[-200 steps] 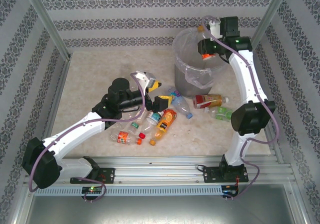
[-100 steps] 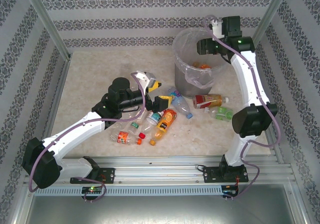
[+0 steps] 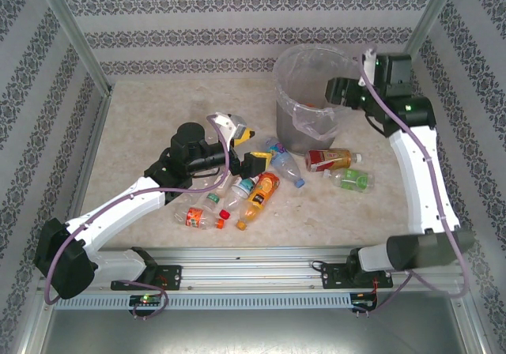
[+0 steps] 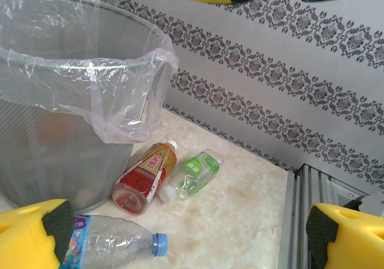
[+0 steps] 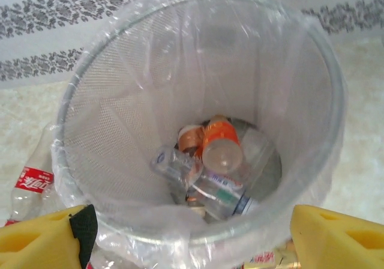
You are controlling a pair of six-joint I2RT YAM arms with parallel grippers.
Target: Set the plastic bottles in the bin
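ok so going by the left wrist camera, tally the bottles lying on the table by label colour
red-label bottle: 1
green-label bottle: 1
blue-label bottle: 1
total: 3

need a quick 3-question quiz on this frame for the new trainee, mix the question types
1. True or false: the right tool is shut on a bottle.
2. Which bottle lies right beside the red-label bottle at the foot of the bin? A) green-label bottle B) purple-label bottle C) black-label bottle
3. Fill in: in the right wrist view, the orange bottle lies ___ the bin.

Key
1. False: its fingers stand wide apart with nothing between them.
2. A
3. inside
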